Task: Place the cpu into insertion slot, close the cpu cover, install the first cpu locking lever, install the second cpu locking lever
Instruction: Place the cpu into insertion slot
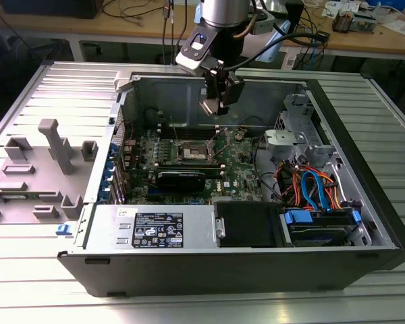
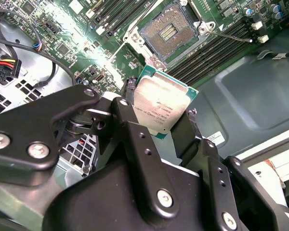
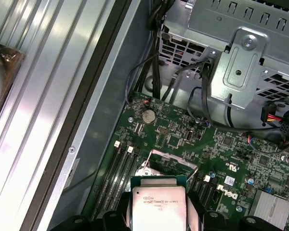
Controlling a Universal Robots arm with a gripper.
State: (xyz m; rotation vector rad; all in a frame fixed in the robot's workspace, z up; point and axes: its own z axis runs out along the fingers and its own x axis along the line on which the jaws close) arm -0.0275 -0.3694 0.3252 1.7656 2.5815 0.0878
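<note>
Silvery-grey metal sits right between my fingers: the small flat square cpu (image 2: 160, 108) with its green-edged base is pinched by its opposite edges in the black two-finger gripper (image 2: 161, 103); the black fingers (image 2: 135, 130) press against it on either side, and the chip sits tilted in the grip, metal top facing the second wrist camera. From the first wrist view I get the same chip (image 3: 159, 207) close under the lens, held clear of the board with nothing touching it from below.

In the exterior view the gripper (image 1: 216, 94) hangs high inside the open grey computer case (image 1: 256, 260), the cpu (image 1: 209, 106) at its tip; well below the hand lies the green motherboard (image 1: 237, 169). The square insertion slot (image 2: 168, 31) with its silver metal frame is out ahead of the fingertips and beneath them, apart from the chip; its bed of contacts lies bare, with nothing seated in it. Whether the frame plate is raised or flat I cannot tell.

Just beside the slot run the long black memory slots (image 2: 216, 48); past the hand a round silver coin battery (image 3: 148, 115) sits on the board, and a grey perforated metal drive cage (image 3: 241, 62) stands off to one side; nearer the case front than the hand, the long black graphics card (image 1: 181, 179) lies across the board.
</note>
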